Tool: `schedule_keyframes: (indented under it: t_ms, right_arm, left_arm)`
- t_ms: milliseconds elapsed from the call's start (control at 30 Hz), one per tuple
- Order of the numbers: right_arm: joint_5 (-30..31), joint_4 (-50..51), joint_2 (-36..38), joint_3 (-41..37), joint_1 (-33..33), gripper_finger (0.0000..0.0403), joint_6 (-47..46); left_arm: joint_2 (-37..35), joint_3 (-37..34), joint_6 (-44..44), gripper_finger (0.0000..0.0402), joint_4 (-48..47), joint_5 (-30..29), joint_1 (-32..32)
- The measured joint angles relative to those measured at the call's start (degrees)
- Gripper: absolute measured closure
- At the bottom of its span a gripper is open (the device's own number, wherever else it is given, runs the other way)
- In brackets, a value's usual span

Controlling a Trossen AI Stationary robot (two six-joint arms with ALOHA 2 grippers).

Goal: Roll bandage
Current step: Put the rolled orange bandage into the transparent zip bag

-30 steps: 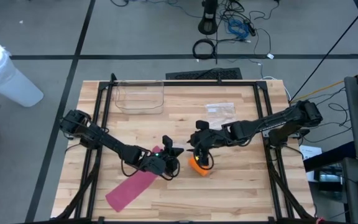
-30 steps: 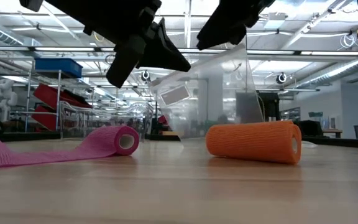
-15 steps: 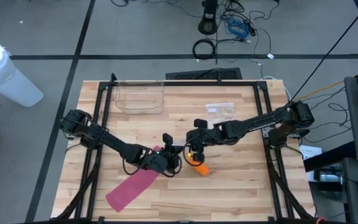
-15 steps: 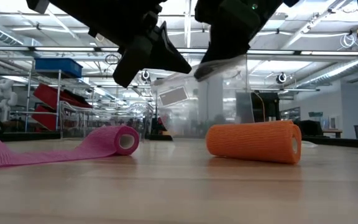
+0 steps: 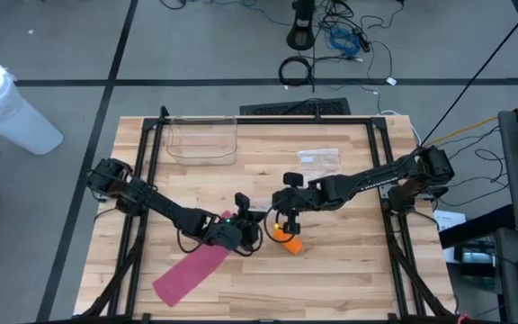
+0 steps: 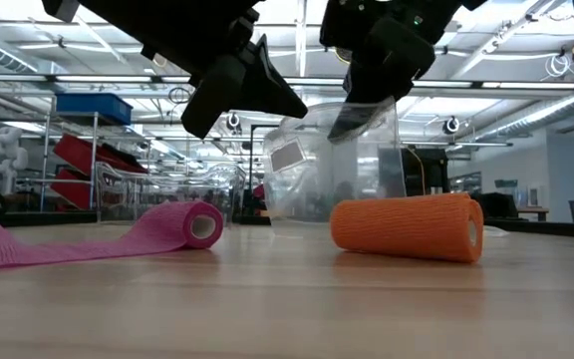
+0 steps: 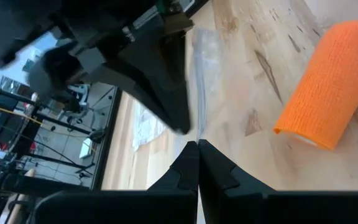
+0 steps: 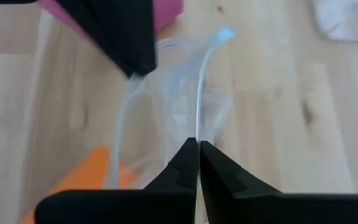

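R gripper (image 5: 281,219) is at table centre, jaws pinched tight on the edge of a clear bag (image 6: 332,170). In the R wrist view the fingertips (image 8: 194,158) meet on the thin plastic film, w/ the bag (image 8: 179,99) spreading out ahead of them. L gripper (image 5: 252,229) sits just beside the R one, also closed on the same bag; L wrist view shows its fingertips (image 7: 197,163) clamped together w/ the film (image 7: 202,81) running up from between them, and the R gripper's dark fingers close ahead.

In the low view both grippers hang above the table (image 6: 287,309), the bag held up between them w/ its lower part reaching down toward the wood.

Orange roll (image 5: 287,240) lies on the table right under/next to the R gripper, fully wound, on its side; in the low view it (image 6: 409,227) rests just in front of the bag. It shows in the L wrist view (image 7: 322,81) off to one side of the L fingers.

Pink bandage (image 5: 193,272) is partly unrolled: flat strip trails away from the L gripper toward the table's near-left edge, rolled end close under the L gripper. Low view: the pink roll (image 6: 195,224) sits on the wood, tail (image 6: 48,247) stretched out.

Clear bin (image 5: 202,139) sits well apart from both grippers at the far side of the table; a small packet (image 5: 317,159) lies beyond the R gripper.
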State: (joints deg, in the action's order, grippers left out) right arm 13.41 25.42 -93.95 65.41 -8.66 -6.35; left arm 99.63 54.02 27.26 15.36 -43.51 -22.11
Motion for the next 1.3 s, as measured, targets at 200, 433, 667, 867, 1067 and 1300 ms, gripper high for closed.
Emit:
schedule_keyframes:
  t_ms: [200, 433, 667, 867, 1067, 1300]
  right_arm:
    - [10.3, -0.4, 0.0, 1.1, -1.2, 0.0403, 2.4]
    - [17.9, -0.6, 0.0, 4.5, -5.0, 0.0403, 11.6]
    - [28.1, -0.3, 0.0, 5.0, -9.5, 0.0403, 18.0]
    - [28.7, 1.6, 0.0, 5.0, -10.2, 0.0403, 18.0]
    - [35.5, 1.8, 0.0, 5.0, -10.3, 0.0403, 19.4]
    - [37.5, 2.5, 0.1, 5.0, -10.3, 0.0403, 20.5]
  left_arm:
    - [0.0, 0.0, 0.0, 0.0402, -0.8, 0.0, 0.0]
    - [0.0, 0.0, -2.5, 0.0402, -2.5, 0.0, 0.4]
    - [0.0, 0.0, -4.5, 0.0402, -2.5, 0.2, 0.4]
    - [-0.2, 0.0, -4.5, 0.0402, -1.3, 0.2, -0.4]
    - [-0.3, 0.1, -8.0, 0.0365, 2.2, 1.8, -0.4]
    - [-0.3, 0.1, -11.3, 0.0276, 1.8, 5.1, 0.7]
